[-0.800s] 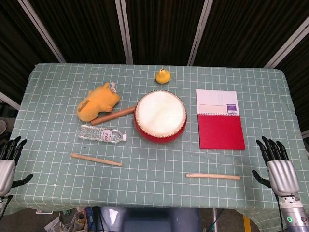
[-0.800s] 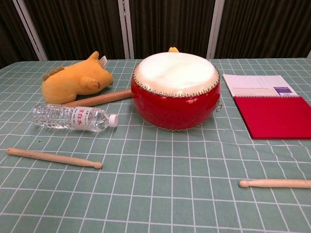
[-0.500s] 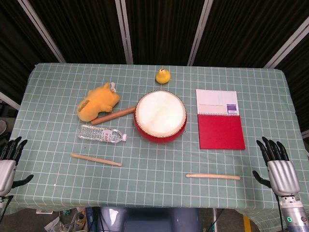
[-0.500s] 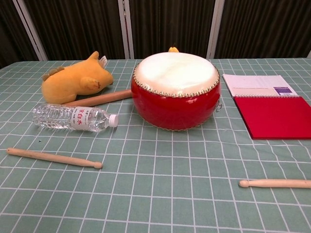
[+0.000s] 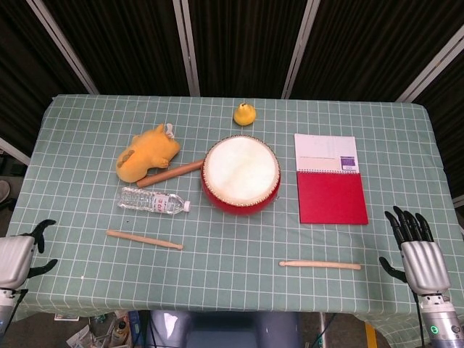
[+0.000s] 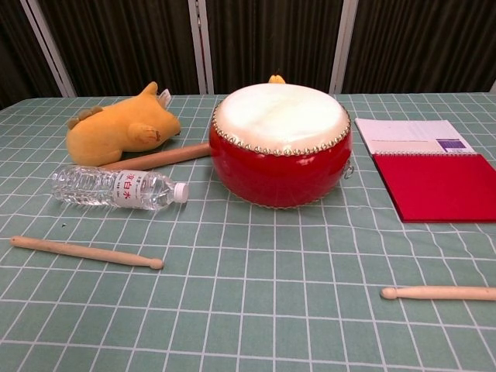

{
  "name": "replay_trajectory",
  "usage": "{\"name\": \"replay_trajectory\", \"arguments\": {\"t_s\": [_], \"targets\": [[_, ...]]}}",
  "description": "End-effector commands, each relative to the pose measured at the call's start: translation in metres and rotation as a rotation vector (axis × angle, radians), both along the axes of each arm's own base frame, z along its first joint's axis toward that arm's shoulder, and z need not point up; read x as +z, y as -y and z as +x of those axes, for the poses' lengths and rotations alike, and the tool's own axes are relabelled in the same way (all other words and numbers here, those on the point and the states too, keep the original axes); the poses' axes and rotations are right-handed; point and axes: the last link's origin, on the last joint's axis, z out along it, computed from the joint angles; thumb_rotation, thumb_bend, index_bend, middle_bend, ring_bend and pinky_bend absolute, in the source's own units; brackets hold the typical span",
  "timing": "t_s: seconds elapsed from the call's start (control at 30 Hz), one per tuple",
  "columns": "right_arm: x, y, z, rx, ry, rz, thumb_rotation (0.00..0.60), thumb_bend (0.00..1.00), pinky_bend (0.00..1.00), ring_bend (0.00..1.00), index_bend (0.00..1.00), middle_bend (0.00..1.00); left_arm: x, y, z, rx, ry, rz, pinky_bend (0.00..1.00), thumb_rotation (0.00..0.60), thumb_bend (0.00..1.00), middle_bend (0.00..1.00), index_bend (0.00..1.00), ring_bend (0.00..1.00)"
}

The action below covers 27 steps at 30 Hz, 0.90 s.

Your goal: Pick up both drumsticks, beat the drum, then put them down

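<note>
A red drum (image 5: pixel 241 174) with a white skin stands at the table's middle, also seen close up in the chest view (image 6: pixel 280 143). One wooden drumstick (image 5: pixel 144 239) lies front left, below the bottle (image 6: pixel 85 252). The other drumstick (image 5: pixel 320 264) lies front right (image 6: pixel 439 293). My left hand (image 5: pixel 18 257) hangs off the table's front left corner, holding nothing, its dark fingers (image 5: pixel 40 228) bent toward the table. My right hand (image 5: pixel 415 250) sits at the front right edge, right of the right drumstick, fingers spread upward and empty. Neither hand shows in the chest view.
A yellow plush toy (image 5: pixel 147 152) and a thicker wooden rod (image 5: pixel 170 173) lie left of the drum. A water bottle (image 5: pixel 154 201) lies between the plush and the left drumstick. A red and white notebook (image 5: pixel 330 179) is right of the drum. A small yellow duck (image 5: pixel 244 114) sits behind it.
My left hand has turned: its fingers, pointing up before, now bend to the right toward the table. The right hand, drumsticks and drum have not moved.
</note>
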Motion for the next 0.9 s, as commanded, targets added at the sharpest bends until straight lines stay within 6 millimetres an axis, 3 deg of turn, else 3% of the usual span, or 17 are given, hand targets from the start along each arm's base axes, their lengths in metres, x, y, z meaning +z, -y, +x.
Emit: {"name": "replay_trajectory", "arguments": {"t_s": [0.03, 0.4, 0.6, 0.9], "targets": [[0.000, 0.000, 0.000, -0.003, 0.001, 0.001, 0.600, 0.28, 0.00, 0.00, 0.00, 0.00, -0.014, -0.022, 0.013, -0.017, -0.018, -0.041, 1.00, 0.600, 0.21, 1.00, 0.47, 1.00], [0.002, 0.000, -0.001, -0.011, 0.015, -0.001, 0.600, 0.28, 0.00, 0.00, 0.00, 0.00, -0.073, -0.074, 0.041, -0.022, -0.081, -0.162, 1.00, 0.600, 0.24, 1.00, 0.49, 1.00], [0.002, 0.000, -0.002, -0.015, 0.022, 0.005, 0.600, 0.28, 0.00, 0.00, 0.00, 0.00, -0.108, -0.087, 0.048, -0.012, -0.128, -0.232, 1.00, 0.600, 0.24, 1.00, 0.47, 1.00], [0.004, 0.001, -0.002, -0.016, 0.033, 0.007, 0.600, 0.28, 0.00, 0.00, 0.00, 0.00, -0.139, -0.094, 0.051, 0.007, -0.164, -0.271, 1.00, 0.600, 0.24, 1.00, 0.47, 1.00]]}}
